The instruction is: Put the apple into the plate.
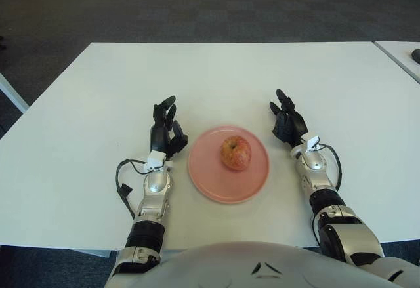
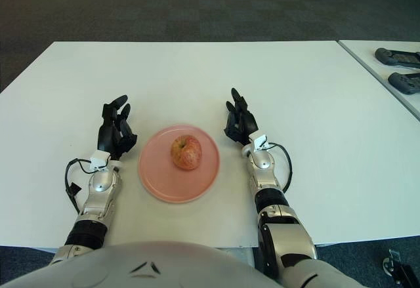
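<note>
Left eye view: our apple sits on the plate; our left hand and right hand flank the plate, fingers relaxed, holding nothing.

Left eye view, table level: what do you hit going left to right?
left hand → plate → apple, sitting on the plate → right hand. Both hands open, holding nothing.

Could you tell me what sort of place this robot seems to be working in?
Probably an office or lab room: a plain white table stands on dark carpet tiles, with a second white table alongside carrying dark handheld devices.
</note>
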`<state>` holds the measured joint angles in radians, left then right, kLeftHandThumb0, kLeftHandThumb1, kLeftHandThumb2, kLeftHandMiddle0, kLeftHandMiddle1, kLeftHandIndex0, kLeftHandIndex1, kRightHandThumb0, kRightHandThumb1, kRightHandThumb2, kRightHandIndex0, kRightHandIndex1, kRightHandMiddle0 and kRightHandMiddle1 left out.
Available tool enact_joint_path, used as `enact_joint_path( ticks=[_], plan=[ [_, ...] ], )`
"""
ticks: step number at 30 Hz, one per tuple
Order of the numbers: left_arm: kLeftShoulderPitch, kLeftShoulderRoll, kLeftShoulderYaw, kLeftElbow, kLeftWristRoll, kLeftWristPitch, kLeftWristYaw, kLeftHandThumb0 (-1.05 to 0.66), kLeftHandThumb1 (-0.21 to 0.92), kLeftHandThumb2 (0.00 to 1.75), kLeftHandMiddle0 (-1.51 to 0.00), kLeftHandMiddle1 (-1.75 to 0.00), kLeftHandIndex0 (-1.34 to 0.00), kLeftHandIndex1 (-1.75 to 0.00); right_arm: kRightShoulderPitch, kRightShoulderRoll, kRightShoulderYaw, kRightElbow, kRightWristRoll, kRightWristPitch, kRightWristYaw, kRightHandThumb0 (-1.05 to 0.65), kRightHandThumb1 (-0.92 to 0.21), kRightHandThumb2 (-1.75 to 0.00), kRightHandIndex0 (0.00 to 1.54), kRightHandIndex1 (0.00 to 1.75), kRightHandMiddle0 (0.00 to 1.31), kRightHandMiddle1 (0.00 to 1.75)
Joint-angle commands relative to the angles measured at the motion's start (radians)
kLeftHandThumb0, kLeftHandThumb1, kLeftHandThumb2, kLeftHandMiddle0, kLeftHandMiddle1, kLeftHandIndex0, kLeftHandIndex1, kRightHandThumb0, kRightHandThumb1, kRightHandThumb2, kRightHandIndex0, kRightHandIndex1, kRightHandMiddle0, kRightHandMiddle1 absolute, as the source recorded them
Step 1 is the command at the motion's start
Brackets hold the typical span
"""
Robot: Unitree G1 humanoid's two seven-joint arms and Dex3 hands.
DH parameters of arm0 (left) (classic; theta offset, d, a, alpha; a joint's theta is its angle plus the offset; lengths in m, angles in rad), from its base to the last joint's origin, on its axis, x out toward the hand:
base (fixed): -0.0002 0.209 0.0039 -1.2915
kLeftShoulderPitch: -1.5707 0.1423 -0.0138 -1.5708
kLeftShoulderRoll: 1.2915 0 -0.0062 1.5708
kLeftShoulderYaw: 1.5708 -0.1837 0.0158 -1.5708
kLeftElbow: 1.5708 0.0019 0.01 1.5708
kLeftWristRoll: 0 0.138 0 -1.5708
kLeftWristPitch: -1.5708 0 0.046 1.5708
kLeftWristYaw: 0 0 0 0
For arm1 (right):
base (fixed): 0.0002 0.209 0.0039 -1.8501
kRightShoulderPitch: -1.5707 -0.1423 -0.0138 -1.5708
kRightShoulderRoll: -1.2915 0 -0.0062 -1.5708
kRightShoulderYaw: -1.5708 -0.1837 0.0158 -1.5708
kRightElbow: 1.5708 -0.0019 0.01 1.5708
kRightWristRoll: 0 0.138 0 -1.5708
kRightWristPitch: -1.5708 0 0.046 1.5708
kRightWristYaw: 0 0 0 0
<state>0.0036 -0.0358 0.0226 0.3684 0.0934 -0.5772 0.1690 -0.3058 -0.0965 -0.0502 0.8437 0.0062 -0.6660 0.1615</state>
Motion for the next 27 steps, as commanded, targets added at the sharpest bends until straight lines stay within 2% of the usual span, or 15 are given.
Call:
enact_joint_path(
  ticks=[1,13,21,27],
  plan=[
    [0.003,0.015,0.004,0.021,0.007,0.004,-0.006,-0.48,0.88,1.03,-0.39,-0.05,-0.03,-0.99,0.040,0.011,0.007,0.009,-0.006,0.015,-0.001,-0.99,-0.92,-1.07,0.00,0.00,0.00,0.00],
    [-0.006,0.023,0.006,0.040,0.017,0.004,0.003,-0.49,0.89,1.04,-0.40,-0.04,-0.01,-0.98,0.058,0.021,0.012,-0.020,-0.023,-0.005,-0.046,-0.98,-0.92,-1.09,0.00,0.00,0.00,0.00],
    [-0.005,0.022,0.004,0.037,0.013,0.008,0.001,-0.49,0.90,1.01,-0.39,-0.03,-0.01,-0.98,0.078,0.033,0.018,-0.058,-0.089,-0.010,-0.172,-0.97,-0.92,-1.08,0.00,0.00,0.00,0.00],
    [-0.005,0.024,0.004,0.040,0.015,0.004,0.001,-0.49,0.91,1.00,-0.39,-0.02,0.00,-0.97,0.086,0.035,0.025,-0.076,-0.110,0.001,-0.215,-0.98,-0.92,-1.07,0.00,0.00,0.00,0.00]
  ],
)
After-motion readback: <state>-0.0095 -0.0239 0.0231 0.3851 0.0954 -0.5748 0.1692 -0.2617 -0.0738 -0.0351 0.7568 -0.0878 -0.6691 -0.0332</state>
